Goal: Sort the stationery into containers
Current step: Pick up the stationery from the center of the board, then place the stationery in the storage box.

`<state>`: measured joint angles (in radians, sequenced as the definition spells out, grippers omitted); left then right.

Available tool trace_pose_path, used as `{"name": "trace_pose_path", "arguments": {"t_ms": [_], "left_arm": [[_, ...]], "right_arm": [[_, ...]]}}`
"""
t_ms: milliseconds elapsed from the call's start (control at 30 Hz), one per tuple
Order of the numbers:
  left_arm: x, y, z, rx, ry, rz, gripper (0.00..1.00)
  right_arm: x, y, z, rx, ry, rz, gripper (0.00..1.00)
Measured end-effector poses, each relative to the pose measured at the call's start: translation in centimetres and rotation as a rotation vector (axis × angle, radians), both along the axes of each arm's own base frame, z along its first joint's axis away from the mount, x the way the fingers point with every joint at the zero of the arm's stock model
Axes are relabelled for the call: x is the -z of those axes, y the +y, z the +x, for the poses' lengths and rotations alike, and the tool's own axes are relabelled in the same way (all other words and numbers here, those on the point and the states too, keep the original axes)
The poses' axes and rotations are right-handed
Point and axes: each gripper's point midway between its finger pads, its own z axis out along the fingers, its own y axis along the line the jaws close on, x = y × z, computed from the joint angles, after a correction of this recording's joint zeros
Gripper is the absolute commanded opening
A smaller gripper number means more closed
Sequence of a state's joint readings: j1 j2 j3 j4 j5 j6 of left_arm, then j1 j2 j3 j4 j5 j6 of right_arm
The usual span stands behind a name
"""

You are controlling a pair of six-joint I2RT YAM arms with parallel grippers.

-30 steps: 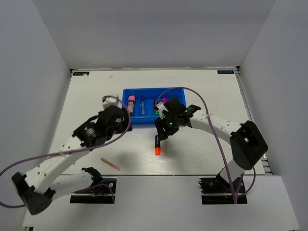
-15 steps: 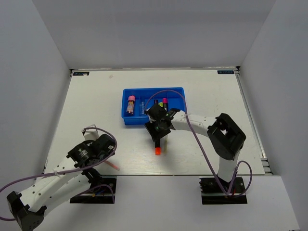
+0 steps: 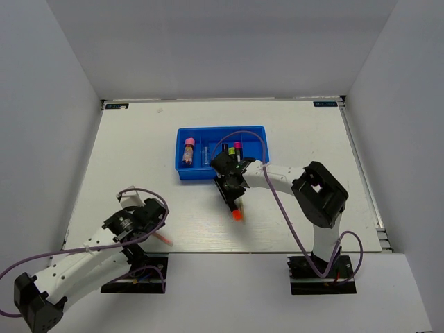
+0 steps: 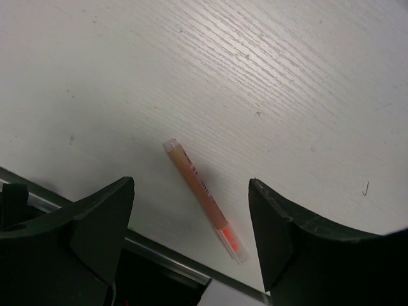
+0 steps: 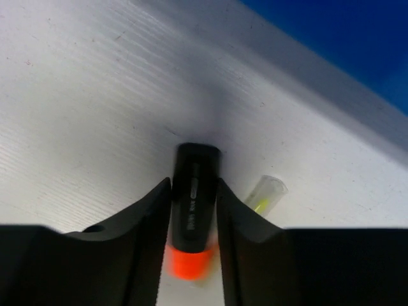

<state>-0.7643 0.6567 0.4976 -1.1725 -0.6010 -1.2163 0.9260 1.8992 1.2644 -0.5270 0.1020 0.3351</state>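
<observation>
The blue tray (image 3: 182,173) stands at mid-table, holding a pink-capped tube (image 3: 188,150), a clear bottle (image 3: 206,155) and upright highlighters (image 3: 234,150). My right gripper (image 3: 232,195) is just in front of the tray, shut on a black highlighter with an orange tip (image 3: 236,214). In the right wrist view the gripper (image 5: 193,185) clamps the highlighter's (image 5: 193,217) black barrel. A thin clear stick with a yellow-green core (image 5: 266,193) lies beside it. My left gripper (image 3: 157,225) is open over the thin pink-orange stick (image 3: 164,239). That stick (image 4: 203,197) lies between the open fingers (image 4: 108,217), untouched.
The table's near edge, with a dark gap below (image 4: 153,268), runs right by the pink-orange stick. The tray's front wall (image 5: 347,44) is close behind the right gripper. Purple cables (image 3: 277,201) loop over both arms.
My left arm has pulled back from the tray to the near left, over the pink-orange stick. My right gripper has come down and shut on the orange-tipped highlighter, turning it slightly.
</observation>
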Motion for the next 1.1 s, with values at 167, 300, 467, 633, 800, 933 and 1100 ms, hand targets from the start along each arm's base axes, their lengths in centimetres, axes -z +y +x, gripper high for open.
{"name": "trace_pose_path", "arguments": {"t_ms": [167,300,467,633,800,933,1100], "left_arm": [[0.5,0.2,-0.1,-0.019,-0.013,-0.013,0.82],[1.0,0.4,-0.3,-0.029,-0.018,-0.016,0.82],[2.4,0.3,-0.8,-0.044,0.004,-0.040,0.83],[3.4,-0.2,-1.2,-0.051,0.034,-0.065,0.83],[3.8,-0.8,-1.1,-0.051,0.052,-0.075,0.83],[3.9,-1.2,-1.0,-0.051,0.059,-0.082,0.83],[4.0,-1.4,-0.9,-0.050,0.060,-0.090,0.83]], "right_arm": [[0.1,0.0,0.0,0.019,0.008,0.004,0.19],[0.2,0.1,-0.1,0.014,0.015,0.010,0.09],[0.0,0.4,-0.4,-0.024,0.028,0.025,0.06],[-1.2,0.5,-1.1,-0.101,0.039,0.047,0.05],[-7.0,1.8,1.0,-0.161,-0.108,0.125,0.05],[-13.3,3.1,4.1,-0.173,-0.301,0.201,0.05],[-17.5,2.5,8.6,-0.126,-0.502,0.180,0.04]]}}
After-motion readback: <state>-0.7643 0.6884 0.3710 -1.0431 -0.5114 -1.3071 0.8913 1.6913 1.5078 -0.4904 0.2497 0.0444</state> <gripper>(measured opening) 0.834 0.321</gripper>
